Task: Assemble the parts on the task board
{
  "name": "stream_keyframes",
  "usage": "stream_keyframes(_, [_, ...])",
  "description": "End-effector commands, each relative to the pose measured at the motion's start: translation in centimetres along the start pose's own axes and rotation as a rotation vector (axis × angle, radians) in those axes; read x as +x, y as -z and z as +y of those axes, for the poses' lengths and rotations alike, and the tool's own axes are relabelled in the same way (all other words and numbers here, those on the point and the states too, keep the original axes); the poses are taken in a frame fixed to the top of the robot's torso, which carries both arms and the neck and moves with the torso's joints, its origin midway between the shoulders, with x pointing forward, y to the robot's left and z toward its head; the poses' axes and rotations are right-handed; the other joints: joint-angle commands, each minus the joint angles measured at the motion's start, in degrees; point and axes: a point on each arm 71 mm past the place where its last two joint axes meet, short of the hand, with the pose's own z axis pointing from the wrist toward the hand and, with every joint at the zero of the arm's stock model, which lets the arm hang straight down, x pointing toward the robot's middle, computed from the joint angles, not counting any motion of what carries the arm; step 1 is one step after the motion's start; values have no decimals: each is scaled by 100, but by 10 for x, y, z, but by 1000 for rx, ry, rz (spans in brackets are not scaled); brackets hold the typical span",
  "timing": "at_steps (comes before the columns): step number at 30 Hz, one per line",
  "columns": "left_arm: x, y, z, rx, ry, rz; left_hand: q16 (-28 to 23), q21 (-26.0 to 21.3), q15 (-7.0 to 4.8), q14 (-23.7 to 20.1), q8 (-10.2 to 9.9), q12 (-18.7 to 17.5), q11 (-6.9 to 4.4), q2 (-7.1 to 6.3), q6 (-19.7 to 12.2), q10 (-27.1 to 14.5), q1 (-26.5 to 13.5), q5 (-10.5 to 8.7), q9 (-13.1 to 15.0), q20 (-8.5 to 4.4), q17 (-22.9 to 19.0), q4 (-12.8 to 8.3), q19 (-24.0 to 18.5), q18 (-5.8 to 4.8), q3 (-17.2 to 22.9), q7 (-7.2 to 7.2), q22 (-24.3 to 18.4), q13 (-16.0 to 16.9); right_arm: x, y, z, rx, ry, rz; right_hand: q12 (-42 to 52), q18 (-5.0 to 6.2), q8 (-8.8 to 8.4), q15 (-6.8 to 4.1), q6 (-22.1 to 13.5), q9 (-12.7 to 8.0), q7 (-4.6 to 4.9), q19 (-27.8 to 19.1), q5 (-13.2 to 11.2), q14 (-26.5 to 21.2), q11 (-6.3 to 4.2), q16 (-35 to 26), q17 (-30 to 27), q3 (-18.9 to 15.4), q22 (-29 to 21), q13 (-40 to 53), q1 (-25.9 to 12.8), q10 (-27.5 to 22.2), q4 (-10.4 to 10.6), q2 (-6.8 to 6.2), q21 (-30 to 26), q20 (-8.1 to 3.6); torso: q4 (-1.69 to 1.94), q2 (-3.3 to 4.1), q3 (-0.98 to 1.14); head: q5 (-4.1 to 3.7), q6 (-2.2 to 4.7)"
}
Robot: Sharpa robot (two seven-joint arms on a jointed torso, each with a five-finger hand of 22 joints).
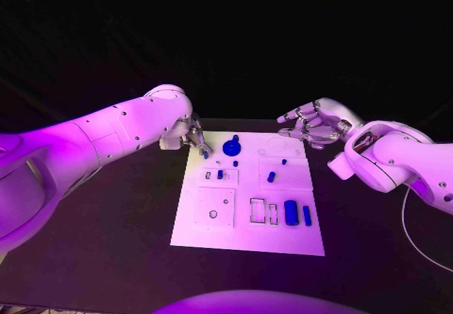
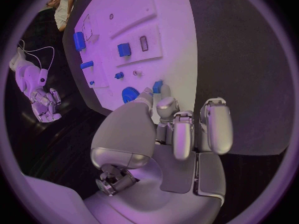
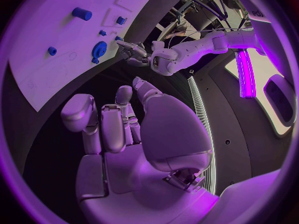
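Head view: matte black table (image 1: 104,261) carries the flat white rectangular task board (image 1: 245,237) lying square to the robot, presumably so both arms reach it evenly; its surface is smooth and hard-looking, cut with shallow outlined recesses and small round holes. Silver many-fingered right hand (image 1: 311,124) hovers off the board's far right corner, palm inward, fingers loosely curled and apart with nothing in them; I judge it is parked clear of the work. Silver many-fingered left hand (image 1: 194,139) is lowered at the far left corner, fingertips drawn together and pointing down at a small blue plastic peg (image 1: 206,154) right at the board's edge. Left wrist view puts this peg just beyond the thumb and a fingertip, but I cannot tell whether it is pinched or only touched. Close beside it, on the board, lies the round blue toothed gear (image 1: 232,147), glossy moulded plastic, its serrated rim plain in both wrist views. Two oblong blue blocks (image 1: 290,212) stand side by side near the right edge, next to narrow rectangular slots. Several short blue studs (image 1: 271,176) sit mid-board, apart from one another. Judgement: assembly is at an early stage, with most recesses unfilled.
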Motion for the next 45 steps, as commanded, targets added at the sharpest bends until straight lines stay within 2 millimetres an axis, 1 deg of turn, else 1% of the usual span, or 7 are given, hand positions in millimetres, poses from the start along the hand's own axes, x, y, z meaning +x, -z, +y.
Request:
stream_keyframes(1, [2, -1, -2, 11, -13, 17, 14, 28, -50, 594, 26, 33, -20, 1, -21, 34, 74, 16, 11, 1, 1507, -13, 28, 46, 45, -26, 256, -2, 2, 0, 1, -7, 0, 13, 37, 29, 30, 30, 31, 7, 7, -28, 18, 214, -8, -6, 5, 9, -4, 3, 12, 14, 14, 44, -18, -8, -2, 5, 0, -3, -10])
stream_keyframes(15, [3, -2, -2, 12, -13, 21, 14, 33, -61, 594, 46, 31, -33, 21, -34, 37, 230, 20, 19, -8, 1507, -102, 33, 44, 137, -40, 270, -8, 2, 0, 1, -7, 1, 14, 37, 29, 30, 30, 31, 7, 7, -28, 18, 214, -8, -6, 5, 9, -4, 3, 12, 14, 14, 44, -18, -8, 1, 0, 2, -13, -35])
stream_keyframes(21, [3, -2, -3, 17, -9, 15, 14, 31, -108, 594, 7, -46, -74, 80, -163, -18, 932, 75, -1, -56, 1507, -608, 34, 43, 844, -71, 283, -57, 2, 0, 1, -7, 1, 15, 58, 29, 33, 29, 30, 6, 7, -26, 40, 215, -8, -9, 4, 14, -4, 18, 20, 25, 12, 47, -19, -9, 0, -1, 4, -14, -48])
stream_keyframes(24, [2, -1, -2, 24, 0, 5, 14, 24, -75, 594, 13, -104, -52, -62, -203, -27, 1007, 75, 2, -45, 1507, -769, 31, 41, 1412, -18, 286, -106, 2, 0, 1, -6, 1, 16, 58, 29, 33, 29, 30, 6, 7, -26, 40, 215, -8, -9, 4, 14, -4, 18, 20, 25, 12, 47, -19, -9, -3, -2, 5, -11, -49])
stream_keyframes(26, [2, -1, -1, 32, 13, -3, 14, 28, -57, 594, 75, -113, -34, -326, -204, 16, 782, 61, 36, -20, 1507, -816, 38, 41, 2072, 13, 305, -124, 2, 0, 1, -6, 1, 16, 58, 29, 33, 29, 30, 6, 7, -26, 40, 215, -8, -9, 4, 14, -4, 18, 20, 25, 12, 47, -19, -9, -2, -3, 5, -11, -51])
stream_keyframes(31, [3, 3, 1, 63, 55, -19, 14, 39, -52, 594, 184, -104, -32, -588, -219, 60, 481, 52, 107, -17, 1507, -922, 53, 36, 2788, 2, 336, -133, 1, 1, 0, -5, 1, 15, 58, 29, 33, 29, 30, 6, 7, -26, 40, 215, -8, -9, 4, 14, -4, 18, 20, 25, 12, 47, -19, -9, 5, -3, 5, -18, -58])
stream_keyframes(45, [25, 33, 4, 230, 120, -115, 14, 107, -70, 594, 327, -33, -41, -811, -219, 147, 217, 41, 197, -21, 1507, -1061, 105, 13, 3313, -27, 437, -81, -1, 2, -2, 2, 0, 12, 57, 30, 35, 29, 31, 6, 7, -27, 45, 215, -8, -12, 1, 14, -7, 15, 19, 25, 13, 48, -21, -9, 37, -14, -2, 4, -69])
